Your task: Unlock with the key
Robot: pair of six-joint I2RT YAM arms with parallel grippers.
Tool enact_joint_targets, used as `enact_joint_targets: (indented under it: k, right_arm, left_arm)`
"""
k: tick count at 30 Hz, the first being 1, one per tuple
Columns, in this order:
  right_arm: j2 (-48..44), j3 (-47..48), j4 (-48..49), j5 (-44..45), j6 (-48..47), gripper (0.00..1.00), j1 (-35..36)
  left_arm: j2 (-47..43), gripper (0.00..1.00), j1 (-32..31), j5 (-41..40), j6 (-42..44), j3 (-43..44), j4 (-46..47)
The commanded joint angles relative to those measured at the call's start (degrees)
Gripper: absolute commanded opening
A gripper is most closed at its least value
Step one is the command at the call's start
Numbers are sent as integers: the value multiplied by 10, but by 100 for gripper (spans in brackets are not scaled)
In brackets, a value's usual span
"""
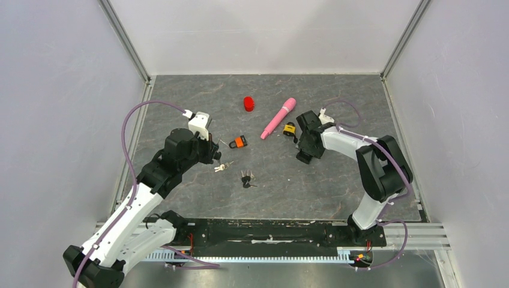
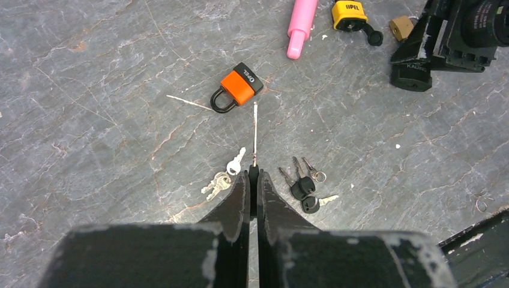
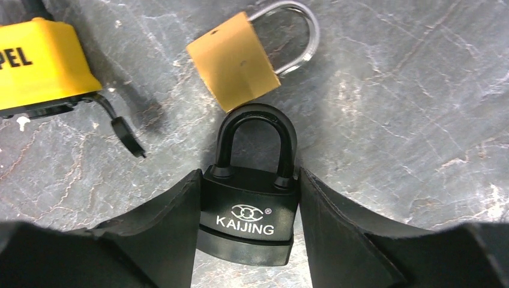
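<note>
My right hand [image 3: 249, 175] is opening around the black KAIJING padlock [image 3: 247, 219], shackle pointing outward. My left hand [image 2: 253, 175], nearly closed, pinches a thin silver key [image 2: 254, 132] edge-on, tip near the orange padlock [image 2: 239, 87] on the grey tabletop [image 2: 90, 120].

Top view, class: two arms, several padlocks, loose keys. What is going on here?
The right gripper is opening around a black KAIJING padlock, shackle closed, beside a brass padlock and a yellow padlock. The left gripper is shut on what looks like a thin key, pointing toward an orange padlock. Silver keys and black-headed keys lie loose on the table. The held key is well away from the black padlock.
</note>
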Motion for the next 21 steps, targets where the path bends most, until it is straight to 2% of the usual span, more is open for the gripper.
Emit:
enact_joint_targets:
  k: [1, 10, 14, 17, 21]
  right_arm:
    - [51, 25, -32, -44, -23, 57, 15]
    - [84, 54, -65, -43, -28, 67, 26]
    - [101, 73, -88, -30, -34, 66, 31]
    - [106, 77, -90, -22, -35, 58, 35]
    - [76, 47, -25, -75, -44, 35, 35]
  left_arm:
    - [2, 2, 3, 11, 12, -2, 11]
    - [8, 2, 4, 13, 12, -1, 11]
    - [9, 2, 4, 15, 12, 0, 11]
    - [10, 2, 4, 15, 12, -1, 10]
    - [9, 2, 4, 16, 12, -1, 10]
